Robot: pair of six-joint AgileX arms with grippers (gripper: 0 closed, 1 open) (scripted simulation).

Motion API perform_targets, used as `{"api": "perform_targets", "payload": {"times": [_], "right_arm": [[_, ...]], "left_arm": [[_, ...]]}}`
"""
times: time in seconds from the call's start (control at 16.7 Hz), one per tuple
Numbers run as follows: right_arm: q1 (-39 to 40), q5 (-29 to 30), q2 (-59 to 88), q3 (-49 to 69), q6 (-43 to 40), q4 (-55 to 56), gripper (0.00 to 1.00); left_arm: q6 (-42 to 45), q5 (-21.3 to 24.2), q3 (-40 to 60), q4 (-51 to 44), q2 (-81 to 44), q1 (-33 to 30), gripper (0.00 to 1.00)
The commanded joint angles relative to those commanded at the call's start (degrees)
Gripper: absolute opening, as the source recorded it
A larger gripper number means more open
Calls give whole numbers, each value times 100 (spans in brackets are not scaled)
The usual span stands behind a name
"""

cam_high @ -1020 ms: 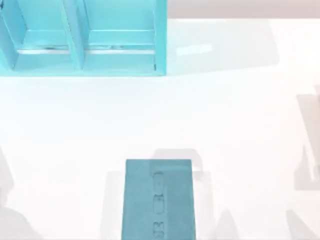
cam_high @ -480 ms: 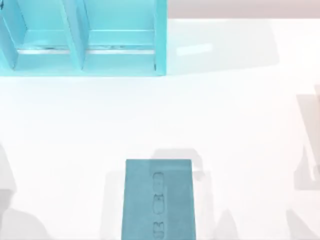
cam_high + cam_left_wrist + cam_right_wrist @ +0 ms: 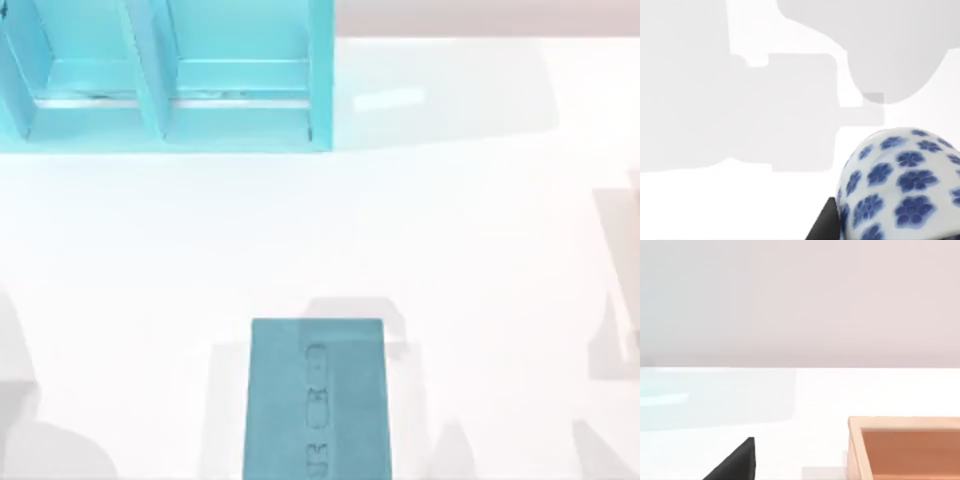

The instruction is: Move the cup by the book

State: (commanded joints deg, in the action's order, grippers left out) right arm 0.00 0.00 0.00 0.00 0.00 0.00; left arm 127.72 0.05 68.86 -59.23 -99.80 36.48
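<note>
One black finger of the left end effector touches the cup — grip state unclear; the book lies flat on the desk.

From above, my white worktop holds the teal book lying flat at its near edge, and a cyan shelf unit far left

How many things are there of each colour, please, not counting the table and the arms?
Teal or cyan: 2, the book and the shelf unit
White with blue flowers: 1, the cup
Light brown: 1, the wooden tray
Total: 4
</note>
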Motion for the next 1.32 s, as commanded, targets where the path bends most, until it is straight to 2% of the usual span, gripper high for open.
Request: {"api": "perform_targets", "payload": {"times": [0.24, 0.54, 0.84, 1.32], "right_arm": [[0, 0, 0, 0, 0, 0, 100], [0, 0, 0, 0, 0, 0, 100], [0, 0, 0, 0, 0, 0, 100], [0, 0, 0, 0, 0, 0, 100]], "left_arm": [[-739, 71, -62, -71, 125, -389, 0], [-2694, 273, -276, -327, 394, -1478, 0], [-5476, 548, -625, -768, 663, -2985, 0], [-10708, 825, -1071, -1445, 1160, -5518, 0]]}}
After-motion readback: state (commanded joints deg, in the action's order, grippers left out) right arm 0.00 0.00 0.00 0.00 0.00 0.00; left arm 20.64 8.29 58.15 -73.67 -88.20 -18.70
